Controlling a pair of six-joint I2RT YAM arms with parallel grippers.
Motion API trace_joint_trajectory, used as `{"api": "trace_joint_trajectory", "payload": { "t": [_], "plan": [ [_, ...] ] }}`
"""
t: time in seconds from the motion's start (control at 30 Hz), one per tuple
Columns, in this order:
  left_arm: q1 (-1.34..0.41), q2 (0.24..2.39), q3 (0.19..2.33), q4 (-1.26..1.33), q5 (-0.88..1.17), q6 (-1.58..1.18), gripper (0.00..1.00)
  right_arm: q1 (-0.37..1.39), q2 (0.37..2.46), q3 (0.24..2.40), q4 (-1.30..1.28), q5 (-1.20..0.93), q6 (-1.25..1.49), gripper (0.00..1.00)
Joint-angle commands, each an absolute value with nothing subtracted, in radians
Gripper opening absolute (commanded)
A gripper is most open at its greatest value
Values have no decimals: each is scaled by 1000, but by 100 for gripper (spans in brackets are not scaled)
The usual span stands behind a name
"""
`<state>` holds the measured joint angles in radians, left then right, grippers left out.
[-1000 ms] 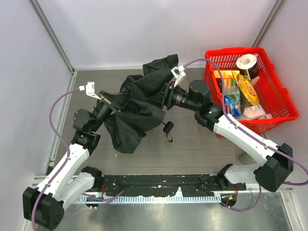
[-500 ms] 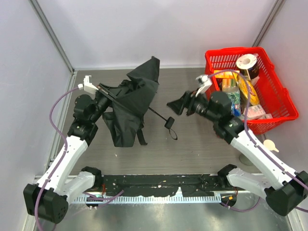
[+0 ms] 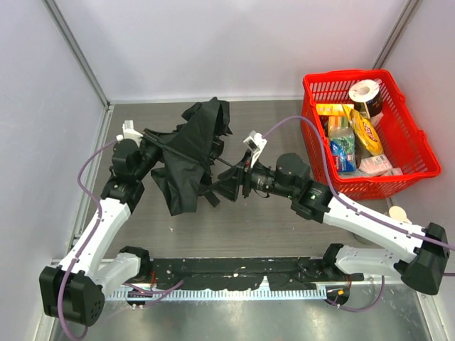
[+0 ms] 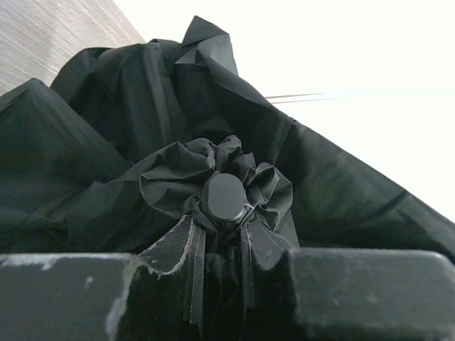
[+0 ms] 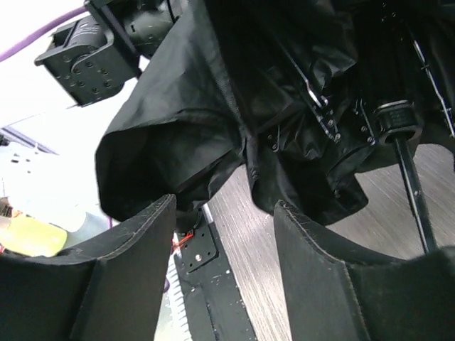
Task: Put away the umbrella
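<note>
Now | umbrella (image 3: 186, 153) droops half-collapsed at 10 o'clock on the table (image 3: 284, 234) | our left gripper (image 3: 147, 144) is clenched on its cap end | right gripper (image 3: 226, 186) spread, empty, beside the shaft (image 5: 412, 192) | risk: we pinch loose canopy (image 5: 178, 128), missing the shaft.

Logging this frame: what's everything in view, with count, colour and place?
umbrella: one, black, half-folded, over the table's left-centre
basket: one, red, back right
packaged goods: several, mixed colours, inside the basket
roll: one, white, at the basket's rear
beige item: one, front right, too small to identify
table: one, grey wood-grain
left gripper: one, black, shut on the umbrella's cap end
right gripper: one, black, open, by the umbrella's shaft
</note>
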<state>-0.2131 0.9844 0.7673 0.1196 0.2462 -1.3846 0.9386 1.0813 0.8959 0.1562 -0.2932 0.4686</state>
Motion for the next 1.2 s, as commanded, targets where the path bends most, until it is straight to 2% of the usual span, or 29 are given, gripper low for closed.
{"api": "trace_joint_trajectory", "payload": {
  "t": [0.0,0.27,0.4,0.43,0.5,0.57,0.6,0.67,0.73,0.77,0.8,0.83,0.87,0.9,0.97,1.17],
  "plan": [
    [-209,939,792,141,278,-1433,0,939,1133,988,202,-253,425,59],
    [-209,922,796,104,313,-1447,0,939,1269,1132,163,-241,427,47],
    [-209,905,810,86,333,-1453,0,936,1292,1184,82,-146,367,22],
    [-210,899,811,86,333,-1459,0,936,1301,1204,57,-118,341,12],
    [-209,887,816,92,347,-1477,0,936,1318,1233,-45,-3,266,2],
    [-209,882,824,101,359,-1500,0,934,1331,1239,-101,200,192,2],
    [-210,877,834,88,360,-1512,0,933,1336,1239,-104,222,139,2],
    [-210,874,850,77,367,-1537,0,925,1350,1230,-89,218,77,5],
    [-209,877,867,63,357,-1546,0,919,1373,1282,-132,181,72,15],
    [-209,879,879,40,341,-1539,0,919,1377,1299,-155,132,81,27],
    [-209,880,890,19,321,-1526,0,920,1371,1318,-187,109,118,31],
    [-209,881,897,6,298,-1516,0,920,1346,1315,-190,76,142,41],
    [-209,885,899,5,284,-1511,0,923,1319,1275,-174,55,187,45],
    [-209,887,896,9,266,-1502,0,928,1263,1246,-158,39,207,59],
    [-209,905,885,41,247,-1485,0,936,1198,1184,-147,16,280,69],
    [-207,962,879,48,198,-1489,0,1063,1057,1068,-175,-18,262,69]
  ]
}}
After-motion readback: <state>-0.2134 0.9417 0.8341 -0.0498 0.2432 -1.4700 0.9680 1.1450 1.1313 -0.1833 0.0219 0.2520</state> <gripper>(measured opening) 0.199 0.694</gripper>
